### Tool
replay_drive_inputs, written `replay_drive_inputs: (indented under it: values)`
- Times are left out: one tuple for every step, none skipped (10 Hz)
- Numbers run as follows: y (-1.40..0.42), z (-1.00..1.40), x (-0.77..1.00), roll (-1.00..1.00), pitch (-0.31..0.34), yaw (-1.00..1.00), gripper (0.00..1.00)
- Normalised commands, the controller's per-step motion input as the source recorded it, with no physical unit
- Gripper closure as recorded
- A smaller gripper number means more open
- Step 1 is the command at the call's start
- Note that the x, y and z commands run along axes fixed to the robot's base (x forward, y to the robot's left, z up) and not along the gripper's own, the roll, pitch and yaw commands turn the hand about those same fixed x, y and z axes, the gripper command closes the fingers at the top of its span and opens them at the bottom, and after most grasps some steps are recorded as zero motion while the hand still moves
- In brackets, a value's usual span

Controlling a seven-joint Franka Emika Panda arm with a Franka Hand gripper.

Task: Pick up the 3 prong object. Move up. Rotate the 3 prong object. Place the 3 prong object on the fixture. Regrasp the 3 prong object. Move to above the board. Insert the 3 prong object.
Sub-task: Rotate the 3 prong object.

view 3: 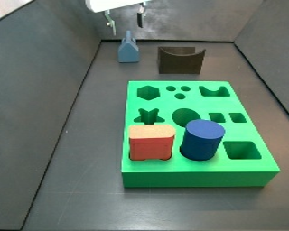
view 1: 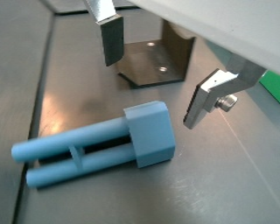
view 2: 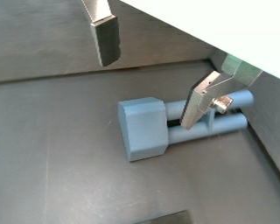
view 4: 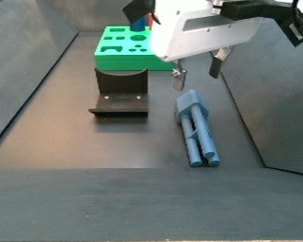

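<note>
Currently, end effector (view 4: 199, 66): hangs above the desk over the head end of the 3 prong object, fingers spread wide apart with nothing between them.
Fingers: flat silver plates with dark pads; in the first wrist view both fingers are clear of the piece, and in the second one finger overlaps its prongs.
3 prong object (view 4: 197, 125): light steel-blue, lying flat on the dark desk (view 4: 103, 142), not held; a blocky head (view 1: 150, 133) with long parallel prongs (view 1: 66, 153) running away from it.
3 prong object in a side view (view 3: 127, 47): seen end-on at the far end of the desk, left of the fixture and beyond the board.
Fixture (view 3: 180, 59): dark brown block with a curved notch in its top, standing on the desk between the board and the far wall, just right of the piece; also visible beyond the fingers in a wrist view (view 1: 152, 63).
Board (view 3: 195, 135): bright green slab with shaped cut-outs, lying on the desk, well apart from the piece.
Red block (view 3: 150, 142): seated in the board at its near left.
Dark blue cylinder (view 3: 200, 139): standing upright in the board just right of the red block.
Star hole (view 3: 147, 115): empty, just beyond the red block.
</note>
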Motion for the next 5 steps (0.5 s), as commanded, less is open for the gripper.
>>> replay_drive_inputs:
  values:
    - [0.01,-0.05,0.04,0.00,-0.001,1.00,0.00]
    - [0.01,-0.05,0.04,0.00,-0.001,1.00,0.00]
    - [0.01,-0.05,0.04,0.00,-0.001,1.00,0.00]
    - [0.01,-0.05,0.04,0.00,-0.001,1.00,0.00]
    - [0.01,-0.05,0.04,0.00,-0.001,1.00,0.00]
